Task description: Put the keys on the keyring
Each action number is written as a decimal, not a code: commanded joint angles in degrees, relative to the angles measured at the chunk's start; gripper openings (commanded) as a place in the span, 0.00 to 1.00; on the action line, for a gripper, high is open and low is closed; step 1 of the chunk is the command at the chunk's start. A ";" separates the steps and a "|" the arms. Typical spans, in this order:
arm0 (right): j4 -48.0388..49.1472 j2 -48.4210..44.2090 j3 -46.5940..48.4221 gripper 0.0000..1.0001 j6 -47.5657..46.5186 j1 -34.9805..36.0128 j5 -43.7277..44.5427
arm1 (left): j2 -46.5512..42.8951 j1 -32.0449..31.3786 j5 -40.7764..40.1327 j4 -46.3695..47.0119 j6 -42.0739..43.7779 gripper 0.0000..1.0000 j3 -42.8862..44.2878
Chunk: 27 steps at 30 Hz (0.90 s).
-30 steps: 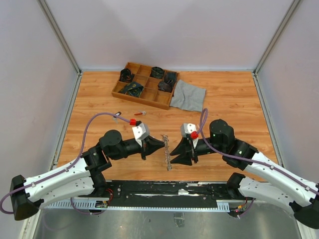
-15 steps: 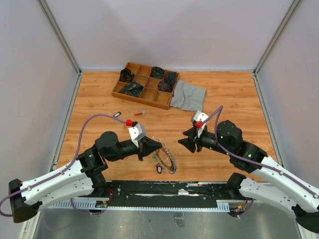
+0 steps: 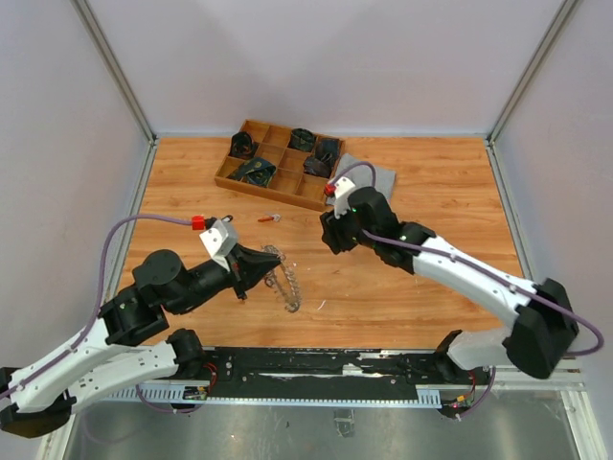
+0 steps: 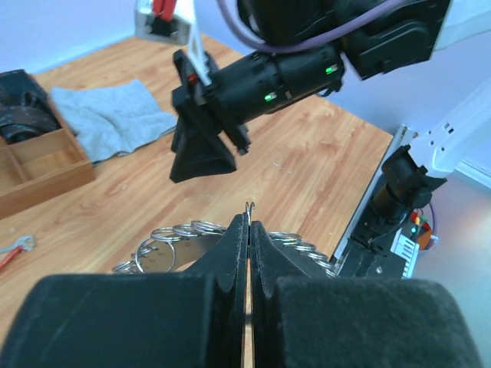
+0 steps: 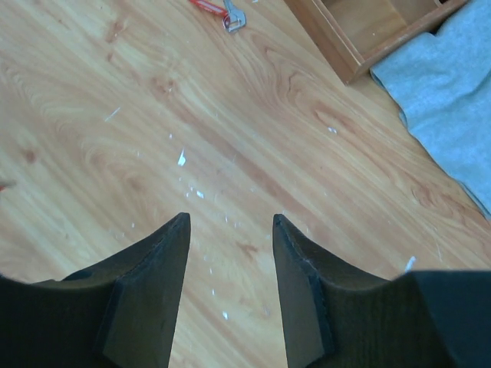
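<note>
1. Since the earlier top view, the right tool [image 3: 330, 235] has left the keyring [image 3: 283, 280] and swung out toward the far side of the tabletop [image 3: 431, 211]. The left tool [image 3: 251, 271] has drawn back to its own side, taking the ring along.
2. In the top view now, the keyring hangs off the left tool's tip, and its lower end is clear of the tabletop. One red-tagged key [image 3: 268, 218] lies loose beyond the left tool and just to the left of the right tool, near the wooden tray [image 3: 268, 192].
3. In the left wrist view, the left tool [image 4: 249, 230] is pinched tight on the keyring's [image 4: 184, 238] thin wire, with silver loops fanned out beneath its tips. The right tool [image 4: 201, 157] hovers ahead, apart from the ring.
4. In the right wrist view, the right tool [image 5: 228, 230] has its jaws spread with nothing between them. The red-tagged key [image 5: 219, 8] lies well ahead of it, and white scraps [image 5: 182, 159] lie between the two.
5. As for progress, the ring shows no keys yet, and this red-tagged key is still off it. Fetching that key appears to be the step in hand, and threading it on comes after.
</note>
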 commanded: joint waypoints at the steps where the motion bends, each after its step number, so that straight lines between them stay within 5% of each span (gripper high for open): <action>1: 6.69 10.27 6.68 0.48 2.53 -1.11 -2.07 | -2.43 -0.06 -4.88 -5.57 0.77 0.00 4.08; 13: 4.08 44.35 34.75 0.46 1.70 -1.13 -1.07 | -6.55 -0.07 -18.40 -15.27 2.16 0.01 10.74; 27: -2.81 60.31 52.09 0.38 -2.82 -0.80 0.49 | -8.86 0.00 -25.69 -14.71 2.62 0.01 11.78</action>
